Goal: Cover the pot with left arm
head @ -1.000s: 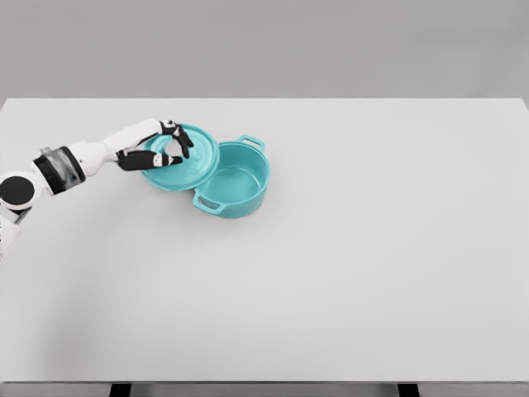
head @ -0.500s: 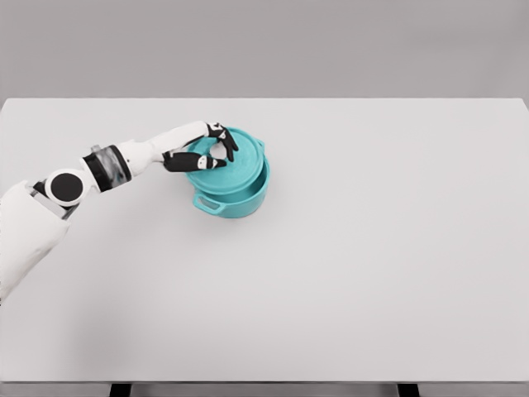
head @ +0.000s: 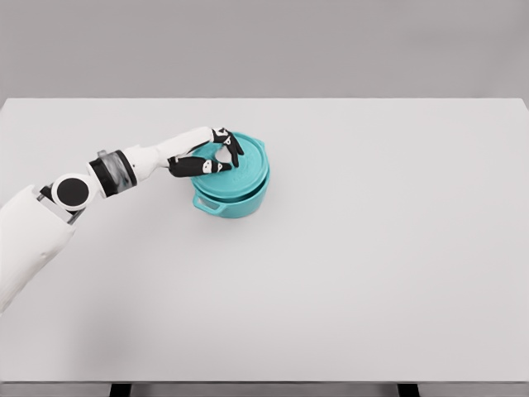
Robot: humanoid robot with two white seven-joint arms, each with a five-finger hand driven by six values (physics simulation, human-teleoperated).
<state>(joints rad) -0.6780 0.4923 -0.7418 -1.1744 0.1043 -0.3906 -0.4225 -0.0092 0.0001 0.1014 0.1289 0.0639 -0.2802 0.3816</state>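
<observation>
A teal pot (head: 235,201) with two side handles stands on the white table, left of the middle. A matching teal lid (head: 244,169) lies on top of the pot, tilted slightly, its right part showing past my hand. My left hand (head: 216,154) reaches in from the lower left and sits over the lid's centre, its black fingers curled around the lid's knob. The knob itself is hidden by the fingers. The right arm does not show.
The white table (head: 372,248) stretches wide to the right and toward the front edge. A grey wall stands behind the table's far edge.
My left hand has carried the lid to the right, from beside the pot's left rim to on top of the pot. In the last half second it shifted only slightly right.
</observation>
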